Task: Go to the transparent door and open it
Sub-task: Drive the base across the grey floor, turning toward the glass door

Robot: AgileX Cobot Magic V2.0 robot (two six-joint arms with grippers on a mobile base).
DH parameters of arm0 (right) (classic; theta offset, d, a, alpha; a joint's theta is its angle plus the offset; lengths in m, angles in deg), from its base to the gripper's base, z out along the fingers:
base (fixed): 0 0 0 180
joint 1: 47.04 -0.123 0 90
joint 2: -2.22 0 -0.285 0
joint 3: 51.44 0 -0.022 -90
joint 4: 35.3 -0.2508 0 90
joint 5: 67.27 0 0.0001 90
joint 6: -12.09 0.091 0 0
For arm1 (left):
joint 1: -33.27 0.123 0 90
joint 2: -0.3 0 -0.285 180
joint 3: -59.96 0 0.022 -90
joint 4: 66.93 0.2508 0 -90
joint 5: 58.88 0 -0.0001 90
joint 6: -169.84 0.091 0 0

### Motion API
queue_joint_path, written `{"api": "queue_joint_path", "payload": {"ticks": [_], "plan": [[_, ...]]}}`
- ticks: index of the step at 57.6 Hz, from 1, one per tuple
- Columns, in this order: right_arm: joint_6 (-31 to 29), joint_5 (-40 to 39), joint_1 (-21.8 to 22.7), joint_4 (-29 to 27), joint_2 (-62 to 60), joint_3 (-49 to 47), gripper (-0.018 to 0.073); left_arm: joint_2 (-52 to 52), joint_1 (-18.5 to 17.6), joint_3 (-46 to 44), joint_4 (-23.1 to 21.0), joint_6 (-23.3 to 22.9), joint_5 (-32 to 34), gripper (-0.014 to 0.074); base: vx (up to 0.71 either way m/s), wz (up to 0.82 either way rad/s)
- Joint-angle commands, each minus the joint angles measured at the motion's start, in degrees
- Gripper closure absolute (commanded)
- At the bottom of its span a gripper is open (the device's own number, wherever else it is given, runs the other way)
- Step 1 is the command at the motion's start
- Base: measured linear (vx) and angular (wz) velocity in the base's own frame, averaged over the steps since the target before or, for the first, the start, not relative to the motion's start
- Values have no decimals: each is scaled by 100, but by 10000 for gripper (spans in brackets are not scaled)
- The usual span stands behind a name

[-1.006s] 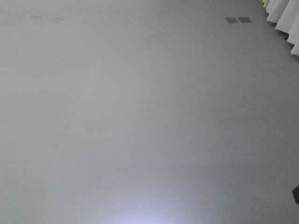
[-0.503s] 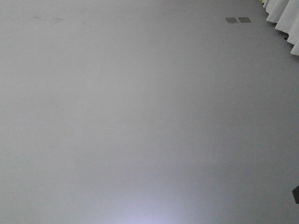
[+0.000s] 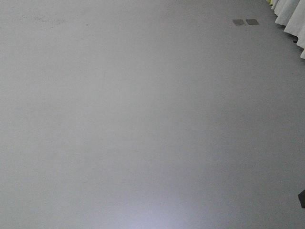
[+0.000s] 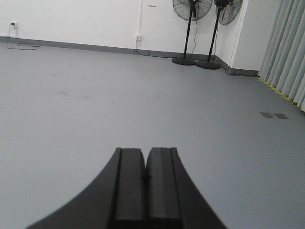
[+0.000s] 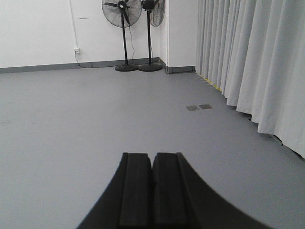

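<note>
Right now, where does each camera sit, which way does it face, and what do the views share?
Front-facing: on the robot's front, looking steeply down at the grey floor, pale pleated curtain in its top right corner; no gripper shows.
Left wrist: behind the shut left gripper, looking low across the floor toward two black pedestal fans by the white wall.
Right wrist: behind the shut right gripper, facing the same fans, curtain on its right.
Shared: all three show the two dark square floor plates.

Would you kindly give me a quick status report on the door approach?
Left claw shut, empty. Right claw shut, empty. Transparent door not in view. Grey floor ahead, curtain at right.
</note>
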Motion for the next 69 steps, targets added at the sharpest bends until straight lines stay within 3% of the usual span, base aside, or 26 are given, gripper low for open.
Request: {"api": "queue_joint_path", "payload": {"ticks": [1, 40, 69], "plan": [[-44, -507, 10, 0, -83, 77, 567, 22, 5, 181, -16, -40, 479, 602, 14, 1], [-44, -507, 10, 0, -83, 77, 567, 22, 5, 181, -16, -40, 479, 602, 22, 8], [-44, -507, 10, 0, -83, 77, 567, 22, 5, 181, -16, -40, 479, 602, 40, 6]]}}
